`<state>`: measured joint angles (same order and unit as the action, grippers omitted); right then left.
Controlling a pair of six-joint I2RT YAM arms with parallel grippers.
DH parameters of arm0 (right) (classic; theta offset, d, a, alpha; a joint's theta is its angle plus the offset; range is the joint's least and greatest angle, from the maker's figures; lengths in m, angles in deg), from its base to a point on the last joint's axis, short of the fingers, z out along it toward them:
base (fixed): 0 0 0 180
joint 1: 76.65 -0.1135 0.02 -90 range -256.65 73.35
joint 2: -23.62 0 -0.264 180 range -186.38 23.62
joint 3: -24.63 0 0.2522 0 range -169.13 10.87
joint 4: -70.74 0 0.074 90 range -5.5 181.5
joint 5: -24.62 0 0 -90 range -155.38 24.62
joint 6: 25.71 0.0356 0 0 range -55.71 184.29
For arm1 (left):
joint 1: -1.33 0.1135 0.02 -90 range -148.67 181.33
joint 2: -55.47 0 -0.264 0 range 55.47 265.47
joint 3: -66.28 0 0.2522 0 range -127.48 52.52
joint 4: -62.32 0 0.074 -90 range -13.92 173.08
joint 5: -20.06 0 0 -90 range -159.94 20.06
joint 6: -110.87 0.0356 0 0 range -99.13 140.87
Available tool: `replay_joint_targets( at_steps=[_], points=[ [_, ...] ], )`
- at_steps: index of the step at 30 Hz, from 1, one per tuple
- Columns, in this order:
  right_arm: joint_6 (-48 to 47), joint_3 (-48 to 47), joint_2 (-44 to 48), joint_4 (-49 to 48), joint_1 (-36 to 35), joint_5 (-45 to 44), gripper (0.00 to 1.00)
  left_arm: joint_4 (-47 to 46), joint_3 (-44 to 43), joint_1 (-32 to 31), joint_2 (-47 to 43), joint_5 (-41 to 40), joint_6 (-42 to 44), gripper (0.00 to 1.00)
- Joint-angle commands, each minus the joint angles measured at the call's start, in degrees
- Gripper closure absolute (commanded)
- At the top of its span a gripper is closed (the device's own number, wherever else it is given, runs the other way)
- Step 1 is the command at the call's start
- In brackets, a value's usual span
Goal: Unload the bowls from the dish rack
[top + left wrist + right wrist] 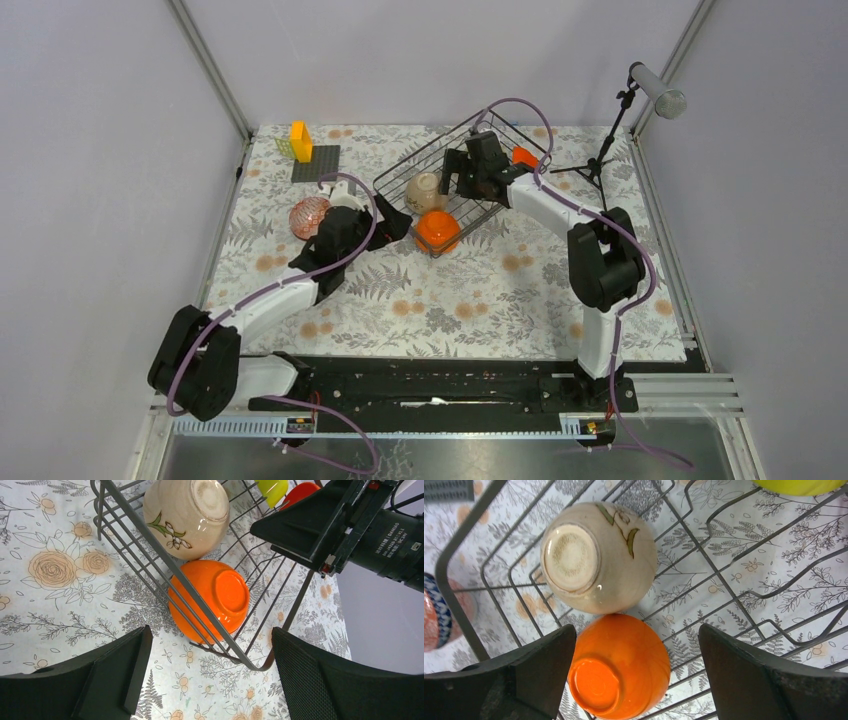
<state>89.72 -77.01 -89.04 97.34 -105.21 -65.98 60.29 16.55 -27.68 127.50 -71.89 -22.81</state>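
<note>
The dish rack [398, 172] stands tilted at the back middle. In it lie a beige bowl [424, 190], an orange bowl [438, 230] at its near corner and a second orange bowl [524, 157] at the far end. A pink-red patterned bowl [310, 216] sits on the table to the left. My left gripper [210, 675] is open and empty, just outside the rack's near corner, facing the orange bowl [210, 600]. My right gripper [636, 680] is open over the middle of the rack, next to the beige bowl [599, 557]. A yellow-green bowl [799, 485] lies farther in. The pink-red patterned bowl, with a blue-white band, shows outside the rack.
An orange block [300, 140] stands on a flat dark square plate [315, 163] at the back left. A microphone stand [610, 140] stands at the back right. The rack's wire rim [150, 535] runs between my left gripper and the bowls.
</note>
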Motion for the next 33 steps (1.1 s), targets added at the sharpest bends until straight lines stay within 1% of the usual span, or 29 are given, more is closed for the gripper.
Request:
replay_joint_targets(
  at_steps=[1, 5, 8, 10, 12, 13, 16, 20, 22, 28, 30, 33],
  points=[
    [7.91, -0.3, 2.15, -4.33, -0.1, -3.19, 0.0, 0.75, -2.33, 0.1, -3.4, -3.03, 1.29, 0.06],
    [11.29, -1.62, -0.03, -5.38, -0.02, -0.79, 0.0, 1.88, -5.05, 0.11, -3.93, -4.61, 3.14, 0.06],
    [14.39, -1.14, -0.4, -8.15, -0.06, 0.44, 0.0, 6.34, -12.13, 1.47, -0.96, -5.53, 4.34, 0.07],
    [16.12, -1.16, -0.81, -9.34, -0.09, 0.47, 0.0, 9.84, -16.68, 4.38, 2.25, -3.01, 3.44, 0.11],
    [17.49, -1.93, -2.09, -10.19, -0.09, 0.47, 0.0, 9.97, -18.91, 6.33, 4.72, -0.13, 2.62, 0.17],
    [18.31, -2.53, -2.77, -10.2, -0.08, 0.5, 0.0, 8.94, -19.36, 6.94, 5.49, 0.95, 2.56, 0.18],
    [19.94, -4.28, -4.97, -10.22, -0.18, 0.19, 0.03, 7.65, -21.82, 7.8, 8.22, 1.69, 2.91, 0.21],
    [22.0, -4.18, -6.1, -10.16, -0.12, -2.72, 0.06, 11.05, -28.05, 8.23, 13.68, 4.43, 4.26, 0.33],
    [22.11, -4.2, -6.68, -10.4, -0.16, -3.17, 0.06, 11.91, -30.34, 8.29, 16.22, 5.65, 4.83, 0.36],
    [22.51, -5.81, -9.39, -11.76, -0.12, -2.57, 0.06, 10.66, -31.66, 8.41, 19.06, 5.08, 5.14, 0.36],
    [22.51, -5.93, -10.05, -11.71, -0.18, -3.16, 0.06, 12.47, -33.83, 8.62, 21.2, 4.65, 5.34, 0.36],
    [22.4, -6.3, -10.94, -11.74, -0.18, -3.53, 0.06, 17.62, -37.85, 9.02, 24.42, 4.6, 6.07, 0.38]
  ],
)
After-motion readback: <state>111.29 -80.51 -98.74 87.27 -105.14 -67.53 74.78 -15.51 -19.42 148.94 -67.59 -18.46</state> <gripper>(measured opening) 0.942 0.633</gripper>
